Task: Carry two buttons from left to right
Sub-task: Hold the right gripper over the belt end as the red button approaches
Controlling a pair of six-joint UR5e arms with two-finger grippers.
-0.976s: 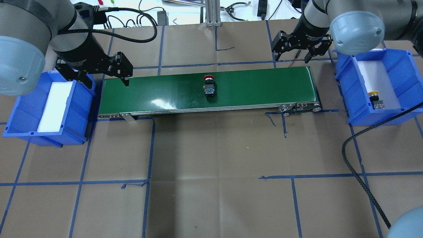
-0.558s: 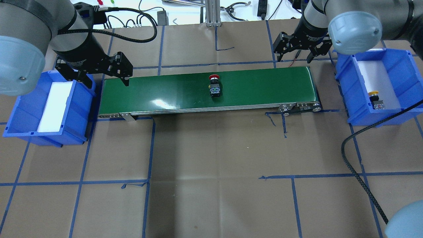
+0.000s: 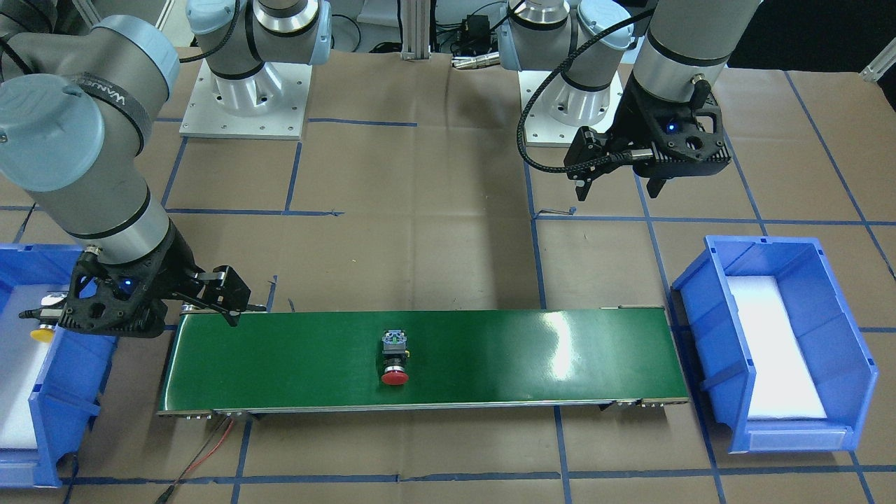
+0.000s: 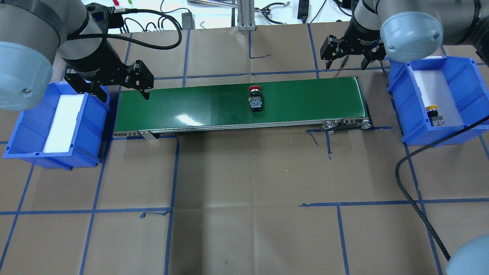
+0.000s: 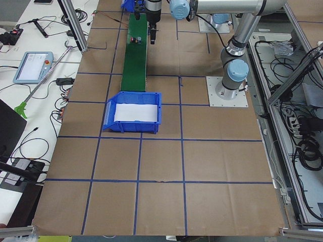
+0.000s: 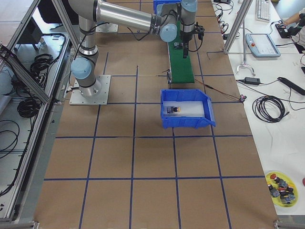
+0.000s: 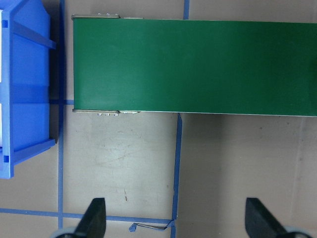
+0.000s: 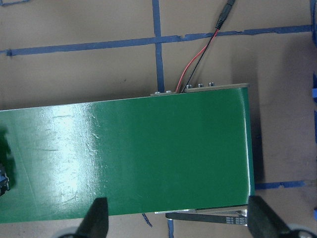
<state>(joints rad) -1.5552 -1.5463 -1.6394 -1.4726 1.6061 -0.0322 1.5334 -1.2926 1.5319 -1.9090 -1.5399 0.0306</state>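
Overhead exterior: half done, yellow button (image 4: 432, 108) is binned at right, red button (image 4: 255, 100) is left on conveyor (image 4: 191, 103); left hand (image 4: 121, 93), right hand (image 4: 346, 64) are seen open, empty.

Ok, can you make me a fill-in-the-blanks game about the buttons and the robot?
The red button lies on the ____ belt.
The yellow button sits in a ____ bin.
The left end effector and the right end effector both stand ____, holding nothing.
Missing words: green, blue, open.
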